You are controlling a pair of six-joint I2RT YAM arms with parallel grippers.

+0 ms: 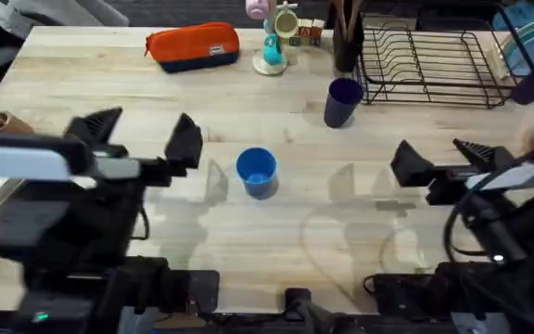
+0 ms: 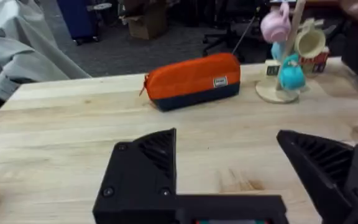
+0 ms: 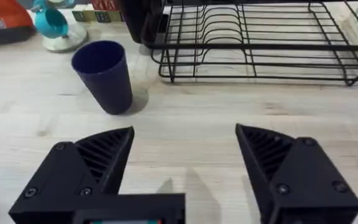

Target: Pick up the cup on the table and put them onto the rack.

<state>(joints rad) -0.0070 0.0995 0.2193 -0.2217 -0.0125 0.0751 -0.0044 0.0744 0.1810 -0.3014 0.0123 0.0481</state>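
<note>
Standing upright on the table are two cups: a light blue cup near the middle and a navy cup farther back, just beside the front left corner of the rack. The left gripper hovers with its fingers spread wide and holds nothing; the blue cup sits to its right, close to its fingertip but not between the fingers. The right gripper is also wide open and empty, with the navy cup ahead of it and to its left, and the rack ahead to its right. At the back edge lie an orange pouch and a small mug tree.
</note>
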